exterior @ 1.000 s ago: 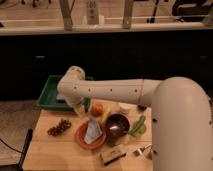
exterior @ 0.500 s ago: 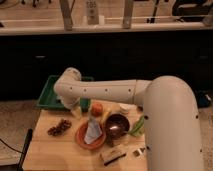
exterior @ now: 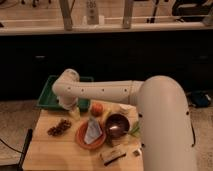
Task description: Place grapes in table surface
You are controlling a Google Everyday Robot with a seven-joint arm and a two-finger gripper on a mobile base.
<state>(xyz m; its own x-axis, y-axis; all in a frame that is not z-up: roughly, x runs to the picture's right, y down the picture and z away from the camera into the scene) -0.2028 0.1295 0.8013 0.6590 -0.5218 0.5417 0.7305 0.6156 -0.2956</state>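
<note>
The grapes lie on the tabletop near its left edge, beside the orange plate but apart from it. The pincer hangs just beyond them, by the front rim of the green tray — jaws apart, gripping nothing.

Arm has swung slightly left since a second ago. The elbow now sits further over the green tray. The thick white link fills less of my right side and covers more of the table. The gripper has followed and hangs at the tray's front edge.
</note>
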